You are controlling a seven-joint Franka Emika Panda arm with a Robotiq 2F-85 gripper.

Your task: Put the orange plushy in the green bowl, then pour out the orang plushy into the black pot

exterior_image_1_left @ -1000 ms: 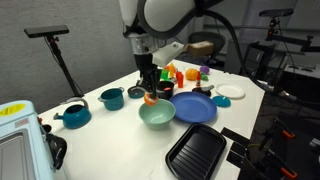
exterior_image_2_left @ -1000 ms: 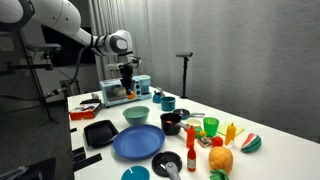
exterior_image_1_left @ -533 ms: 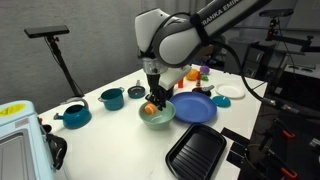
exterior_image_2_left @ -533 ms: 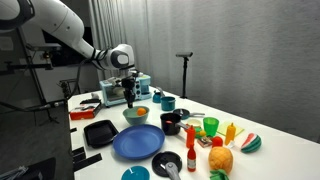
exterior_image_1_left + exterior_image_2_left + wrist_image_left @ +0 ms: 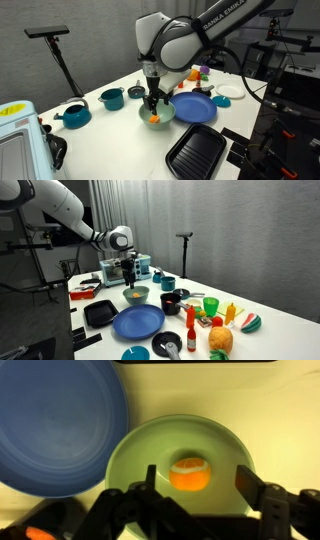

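The small round orange plushy [image 5: 190, 474] lies inside the smooth pale mint-green bowl [image 5: 130, 445], directly beneath my claw [image 5: 153, 102] and touching neither finger. My claw is spread wide, holds nothing and hovers just above the bowl. The flat dark-blue plate [image 5: 55, 425] sits just beside the bowl, to one side of my claw. The squat black pot [image 5: 136, 92] stands near on the same side. A moment ago I was pinching the plushy over the bowl; now it is released.
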